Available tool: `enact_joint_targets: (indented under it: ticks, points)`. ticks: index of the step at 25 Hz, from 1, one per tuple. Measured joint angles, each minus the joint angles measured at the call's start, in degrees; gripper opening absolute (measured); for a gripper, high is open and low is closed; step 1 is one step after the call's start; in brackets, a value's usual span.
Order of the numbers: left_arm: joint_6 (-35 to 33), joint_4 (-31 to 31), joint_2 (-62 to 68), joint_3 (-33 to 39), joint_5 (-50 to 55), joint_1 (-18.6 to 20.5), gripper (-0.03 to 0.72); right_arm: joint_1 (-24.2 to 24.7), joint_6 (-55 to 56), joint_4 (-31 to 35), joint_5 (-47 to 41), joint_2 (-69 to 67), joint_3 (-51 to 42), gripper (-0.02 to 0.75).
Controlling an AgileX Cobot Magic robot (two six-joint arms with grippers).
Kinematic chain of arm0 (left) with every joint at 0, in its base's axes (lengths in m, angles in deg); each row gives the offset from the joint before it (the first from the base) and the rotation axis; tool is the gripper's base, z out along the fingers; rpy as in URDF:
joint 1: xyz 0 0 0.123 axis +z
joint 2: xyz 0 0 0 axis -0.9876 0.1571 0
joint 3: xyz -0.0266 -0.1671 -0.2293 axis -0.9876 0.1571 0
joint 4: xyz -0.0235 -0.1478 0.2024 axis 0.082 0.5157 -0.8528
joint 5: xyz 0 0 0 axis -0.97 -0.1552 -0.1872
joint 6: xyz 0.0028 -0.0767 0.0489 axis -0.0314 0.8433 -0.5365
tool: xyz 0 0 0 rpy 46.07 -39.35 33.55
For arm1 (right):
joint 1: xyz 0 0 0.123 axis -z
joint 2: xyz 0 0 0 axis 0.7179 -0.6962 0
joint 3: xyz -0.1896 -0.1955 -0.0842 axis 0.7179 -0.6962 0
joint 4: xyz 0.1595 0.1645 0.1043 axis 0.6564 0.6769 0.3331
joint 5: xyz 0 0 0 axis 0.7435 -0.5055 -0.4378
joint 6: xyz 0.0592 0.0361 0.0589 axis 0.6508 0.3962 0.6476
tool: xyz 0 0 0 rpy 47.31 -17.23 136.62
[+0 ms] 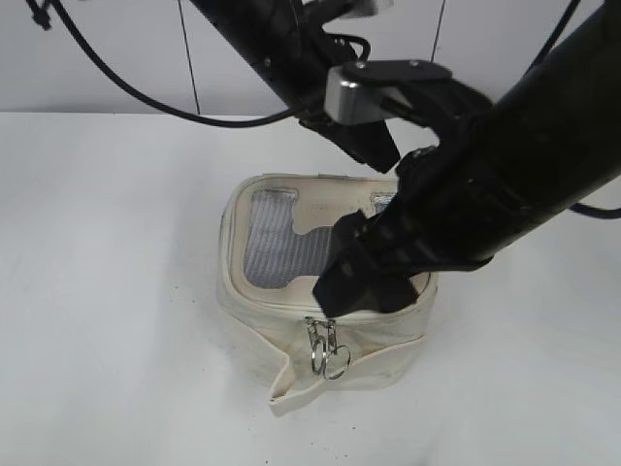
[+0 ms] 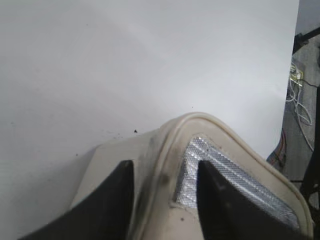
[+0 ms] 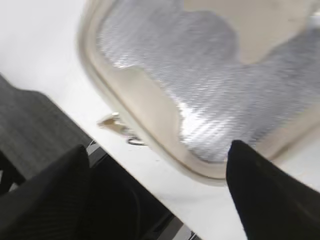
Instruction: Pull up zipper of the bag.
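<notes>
In the exterior view, the bag (image 1: 325, 296) is seen standing on the white worktop (image 1: 107, 291), its grey mesh lid panel (image 1: 277, 248) facing upward. The zipper (image 1: 291, 309) runs along the lid's front edge, and two silver sliders with ring pulls (image 1: 328, 351) hang together at the front face, above the loose strap (image 1: 291, 383). The right tool (image 1: 364, 277) is poised over the lid's front right part, just above the sliders; whether it touches the lid cannot be told. The left tool is partly hidden behind the right arm at the bag's far side. In the left wrist view, the left tool (image 2: 165, 200) is shown parted, its two dark fingers (image 2: 220, 205) straddling a rounded corner of the bag (image 2: 200, 125), one finger outside the wall and one over the mesh; a firm grip cannot be confirmed. In the right wrist view, the right tool (image 3: 160, 195) is seen spread wide with nothing between its fingers (image 3: 270, 195), hovering above the lid edge, with the blurred sliders (image 3: 117, 127) visible beside the rim.
</notes>
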Motion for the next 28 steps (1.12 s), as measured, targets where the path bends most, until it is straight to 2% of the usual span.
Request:
enact_joint_targets:
  ticks: [3,8,15,18,23,28]
  points:
    - [2.41,-2.48,-3.31,0.0,-1.81,0.52,0.389,2.73,5.45,-6.28,0.14,1.7,0.13,0.661]
    - [12.85,-13.95,-7.82,0.0,-3.4,2.82,0.393,12.37,7.63,-11.1,0.14,2.07,1.05,0.639]
    - [26.76,-27.24,-11.93,0.0,0.71,10.26,0.396,29.9,7.81,-14.09,0.18,2.09,2.2,0.603]
    - [33.74,-32.42,-14.41,0.0,1.0,14.39,0.389,35.32,7.85,-14.63,-0.27,2.09,2.2,0.594]
    - [39.35,-38.49,-22.0,2.17,0.99,20.4,0.371,38.71,8.18,-17.34,-4.4,3.01,2.2,0.59]
    - [41.45,-39.74,-34.72,12.54,1.05,23.22,0.369,38.76,9.04,-21.64,-8.6,9.32,1.7,0.589]
